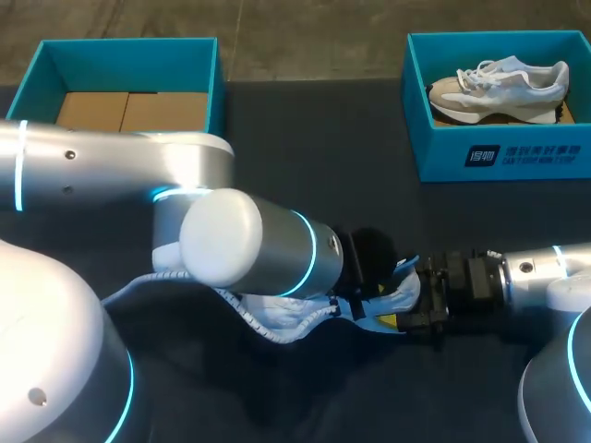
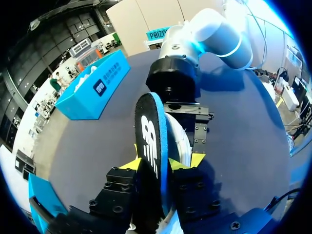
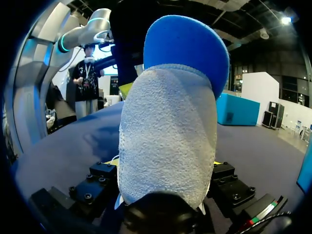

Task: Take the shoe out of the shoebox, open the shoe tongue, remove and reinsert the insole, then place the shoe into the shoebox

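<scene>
Insole (image 2: pixel 150 146) pinched by left gripper (image 2: pixel 163 162), shoe (image 3: pixel 168 141) clamped by right gripper (image 1: pixel 417 300).
Shoe is held over near-middle table (image 1: pixel 305 129); second shoe (image 1: pixel 499 85) lies in far-right box (image 1: pixel 499 157).

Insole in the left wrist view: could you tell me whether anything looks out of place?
Only that the insole sticks up, not flat inside the shoe, clamped by the left gripper; nothing looks damaged.

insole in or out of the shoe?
At least partly out: the insole's heel end sticks up between the left gripper's fingers. Cannot tell whether its far end is inside.
</scene>
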